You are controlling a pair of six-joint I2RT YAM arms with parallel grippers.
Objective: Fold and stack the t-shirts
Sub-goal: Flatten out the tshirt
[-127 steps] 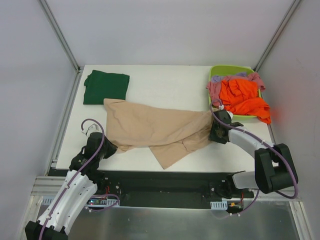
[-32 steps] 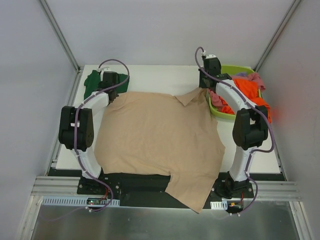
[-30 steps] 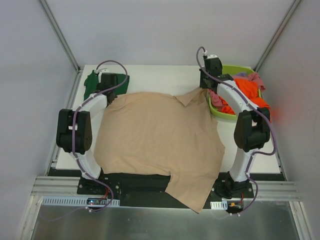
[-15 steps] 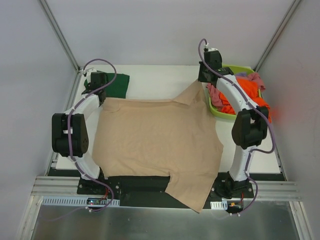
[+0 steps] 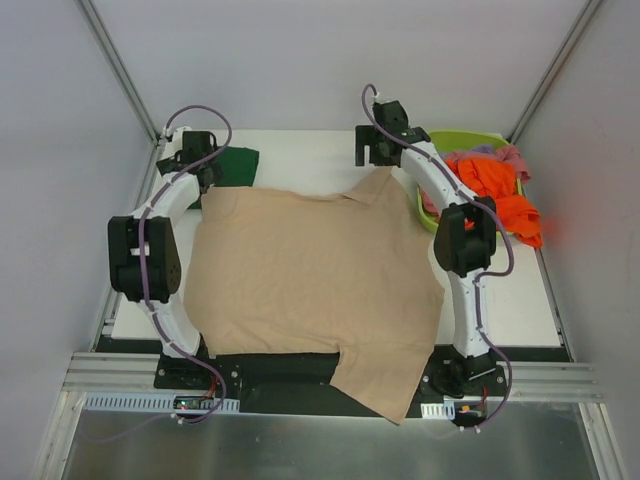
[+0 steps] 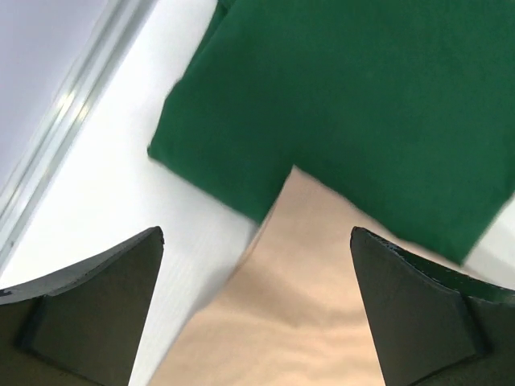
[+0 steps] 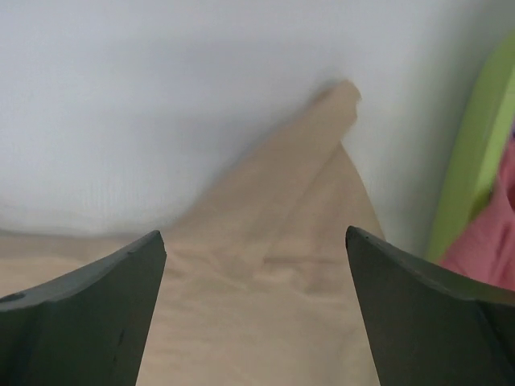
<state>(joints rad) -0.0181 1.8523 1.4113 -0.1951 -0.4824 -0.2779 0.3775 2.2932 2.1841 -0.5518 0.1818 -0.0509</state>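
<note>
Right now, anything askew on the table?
Yes. The beige shirt is not fully on the table: its near right corner hangs off the near edge. Its far left corner overlaps the folded green shirt. An orange shirt spills over the basket rim.

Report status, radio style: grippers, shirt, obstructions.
Left gripper open, right gripper open, both empty. Beige shirt spread flat, hem over near edge. Its corner overlaps green shirt.

Beige-tan shirt [image 5: 310, 270], bunched between the arms four seconds ago, now lies spread across the table [image 5: 300, 150]. Left gripper [image 6: 256, 233] and right gripper [image 7: 256, 235] have released its far corners, jaws apart.
</note>
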